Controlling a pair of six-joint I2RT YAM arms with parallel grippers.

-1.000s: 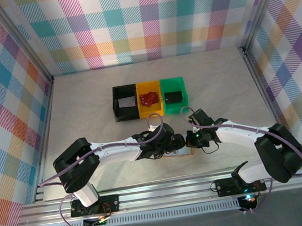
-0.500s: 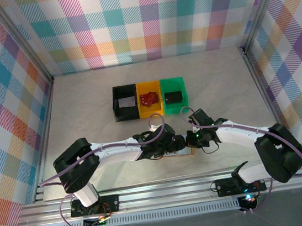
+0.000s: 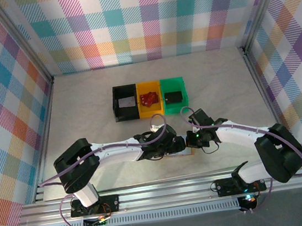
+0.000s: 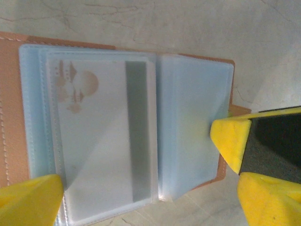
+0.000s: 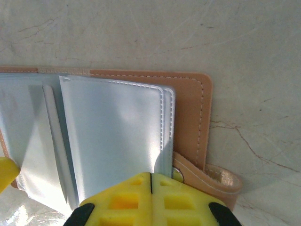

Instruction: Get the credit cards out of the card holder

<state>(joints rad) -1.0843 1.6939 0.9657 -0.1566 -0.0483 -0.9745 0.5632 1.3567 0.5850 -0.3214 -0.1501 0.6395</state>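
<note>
So the card holder [image 4: 9, 117] is lying spread open on the bench [image 4: 188, 23], close to the arm bases and right between the two pincers. One credit card [image 4: 103, 136] is in plain sight in the left wrist view. It's pale, with a dark stripe and a little sun print, and it sits inside one of the clear sleeves [image 5: 113, 127]. Whether there are more cards behind it, I can't tell.

The left pincer [image 4: 149, 197] is wide open with nothing in it, hanging over that card's sleeve. The right pincer [image 5: 151, 188] is fully closed, with its tips down on the edge of the other stack of sleeves, near the snap tab [image 5: 221, 181]. My guess is it's pinning the holder flat, but I can't say if it's nipping anything.

Handling-wise, I'd expect the card to be light, stiff and slick, while the sleeves look floppy and likely to cling. I'd pinch the card's exposed edge at the sleeve mouth and slide it out flat, not lift it. Grab too deep and you'll probably get sleeve too and drag the whole holder along.
</note>
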